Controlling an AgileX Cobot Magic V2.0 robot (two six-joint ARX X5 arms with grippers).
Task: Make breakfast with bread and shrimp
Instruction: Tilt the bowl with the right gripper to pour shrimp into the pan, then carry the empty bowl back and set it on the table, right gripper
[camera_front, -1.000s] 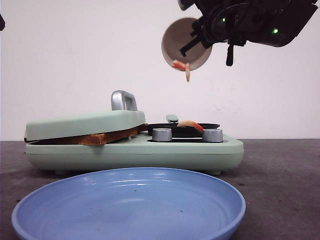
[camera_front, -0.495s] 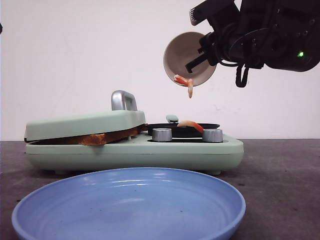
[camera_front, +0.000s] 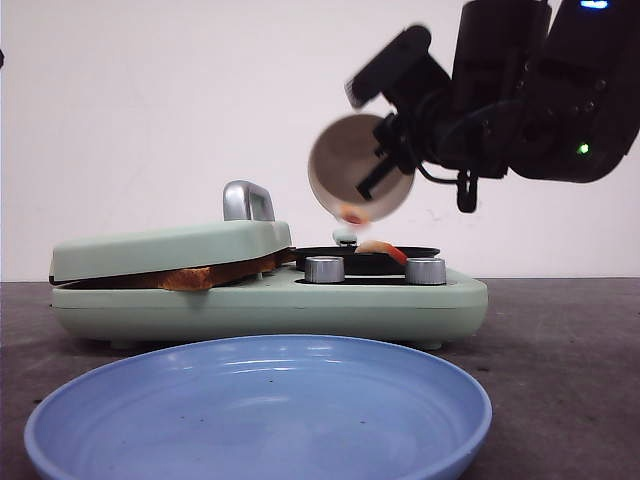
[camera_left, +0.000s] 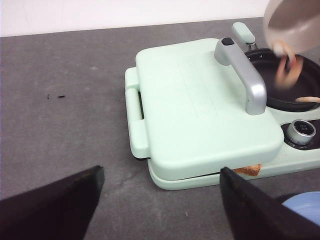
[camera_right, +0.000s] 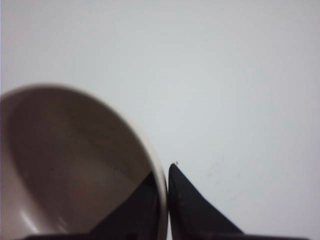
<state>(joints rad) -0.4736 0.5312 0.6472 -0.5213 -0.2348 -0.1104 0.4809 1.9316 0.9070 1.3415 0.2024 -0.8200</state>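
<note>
Step in hand: dumping shrimp from the bowl (camera_front: 355, 178) into the small black frying pan (camera_front: 368, 260) at the right end of the mint-green breakfast maker (camera_front: 270, 290).

- Right gripper (camera_right: 167, 172): jaws clamped on the bowl's rim, one finger inside, one outside. The bowl is tipped on its side just above the pan, mouth facing the exterior camera and down.
- Shrimp: one (camera_front: 382, 248) is lying in the pan. Another (camera_front: 352, 214) sits at the bowl's lower lip, blurred, so I can't tell if it has left the bowl. The left wrist view shows a blurred shrimp (camera_left: 285, 67) hanging under the bowl over the pan.
- Bread (camera_front: 205, 275): under the closed lid (camera_front: 170, 248) on the maker's left half, with a crust edge showing at the seam; its corner pokes out at the lid's front corner in the left wrist view.
- Left gripper (camera_left: 160, 200): jaws wide apart, holding nothing, hanging over the table in front of the maker.
- Blue plate (camera_front: 260, 410): at the table's front edge.

Next, my read: keep the bowl tilted over the pan until the last shrimp drops, then right it and lift clear of the knobs (camera_front: 324, 268). The drop is close to the pan's left rim, so a shrimp could land outside.
</note>
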